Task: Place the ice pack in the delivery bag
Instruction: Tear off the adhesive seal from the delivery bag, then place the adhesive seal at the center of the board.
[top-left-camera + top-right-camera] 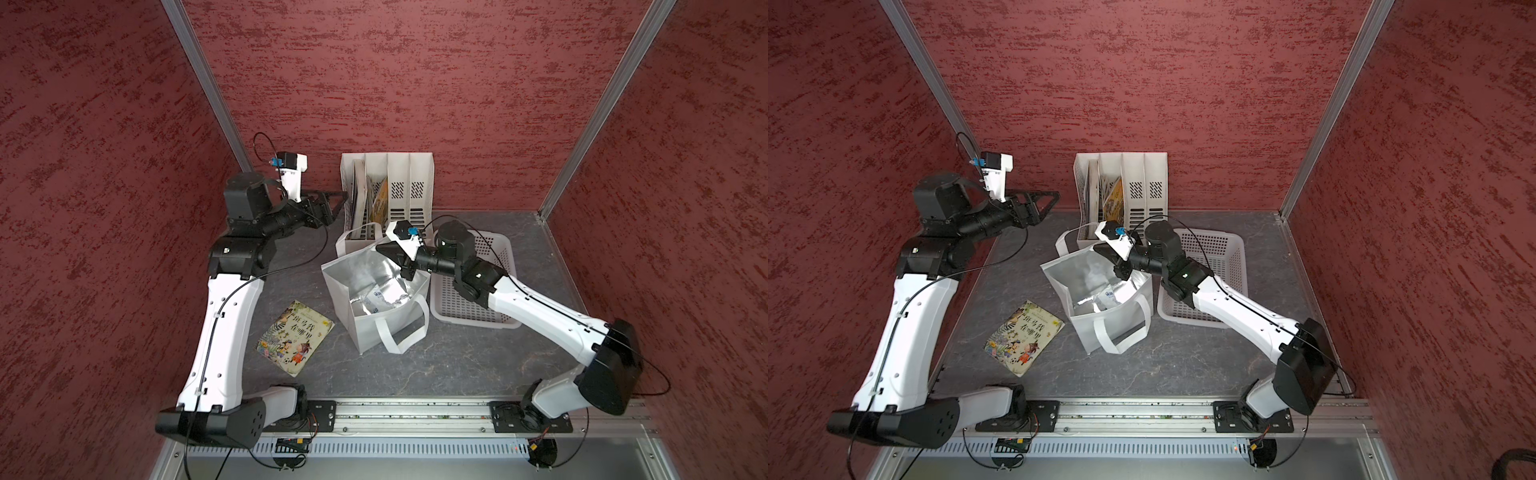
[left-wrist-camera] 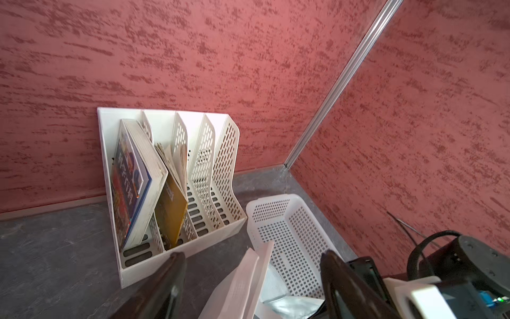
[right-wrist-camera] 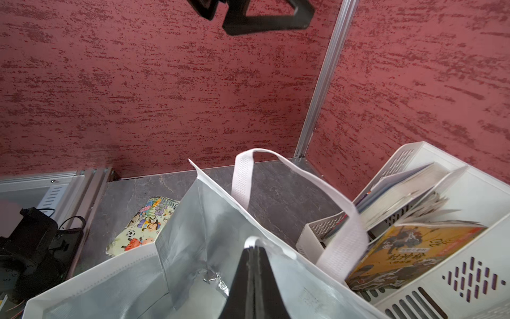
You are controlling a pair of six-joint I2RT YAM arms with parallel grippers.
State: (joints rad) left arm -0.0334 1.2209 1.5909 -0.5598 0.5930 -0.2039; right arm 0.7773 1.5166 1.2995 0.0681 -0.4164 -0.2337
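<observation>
Foil lining: silver and creased, it covered the inside of the delivery bag [image 1: 365, 328], which stood open-topped mid-table.
Edges: the bag's rear handle loop reached the front lip of the file rack [image 1: 409, 183]. The perforated basket [image 1: 496, 249] sat just beside the bag's right wall, and a picture book [image 1: 295, 338] lay flat near its left.
Open room: bare grey table [image 1: 457, 361] ran from the bag's front to the rail.
Bag floor: the ice pack [image 1: 374, 297], a white pouch, lay at the bottom of the bag.
Right claw: the right gripper [image 3: 253, 250] was pinched tight on the bag's white top rim at the rear, above the pack.
Left claw: the left gripper [image 1: 1050, 195] hung raised beside the rack with its jaws wide and empty, well apart from the pack.
Writing: the picture book's cover bore large Chinese characters, as did a yellow book [image 3: 414, 248] in the rack (neither clear enough to transcribe). The blue print on the pack was too small to read.
</observation>
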